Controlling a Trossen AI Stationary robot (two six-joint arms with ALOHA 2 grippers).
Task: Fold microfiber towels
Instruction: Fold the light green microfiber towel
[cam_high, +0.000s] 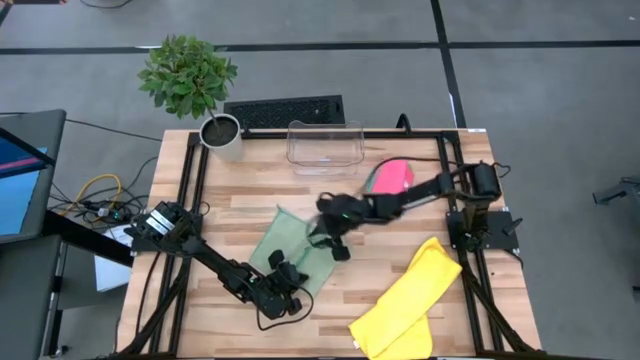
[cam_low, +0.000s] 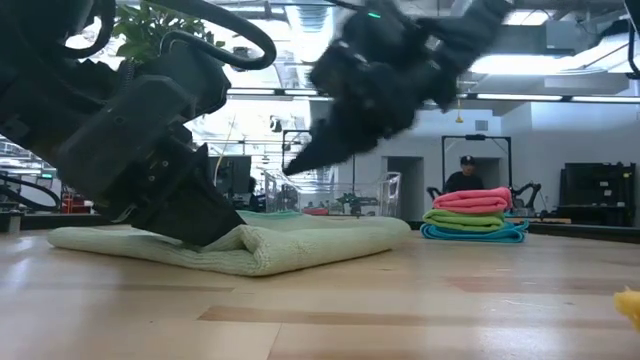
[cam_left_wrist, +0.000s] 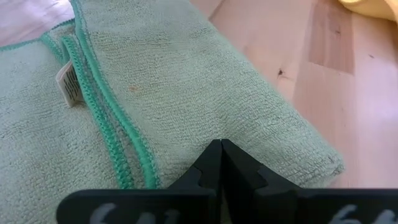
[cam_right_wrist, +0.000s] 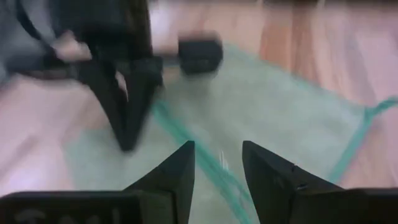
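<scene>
A pale sage green towel (cam_high: 283, 240) with a darker green hem lies folded on the table's middle, flat on the wood. My left gripper (cam_high: 288, 270) is shut, with its tips down on the towel's near part (cam_left_wrist: 221, 152). My right gripper (cam_high: 335, 245) hangs open in the air over the towel's right side (cam_right_wrist: 217, 155), clear of the cloth in the low view (cam_low: 300, 160). A yellow towel (cam_high: 405, 300) lies crumpled at the near right. Folded pink, green and blue towels form a stack (cam_low: 470, 215) at the far right. My left gripper rests its shut fingertips (cam_left_wrist: 211, 158) on the top layer of the folded sage towel, close to its rounded folded edge (cam_left_wrist: 280, 149). The fingers slant down from the table's near left side. The towel lies flat on the table beneath them.
A clear plastic bin (cam_high: 325, 145) stands at the far middle, a potted plant (cam_high: 222, 135) at the far left corner and a keyboard (cam_high: 285, 110) behind the table. A person (cam_low: 462, 178) is in the room beyond. Bare wood (cam_high: 220, 200) lies left of the towel.
</scene>
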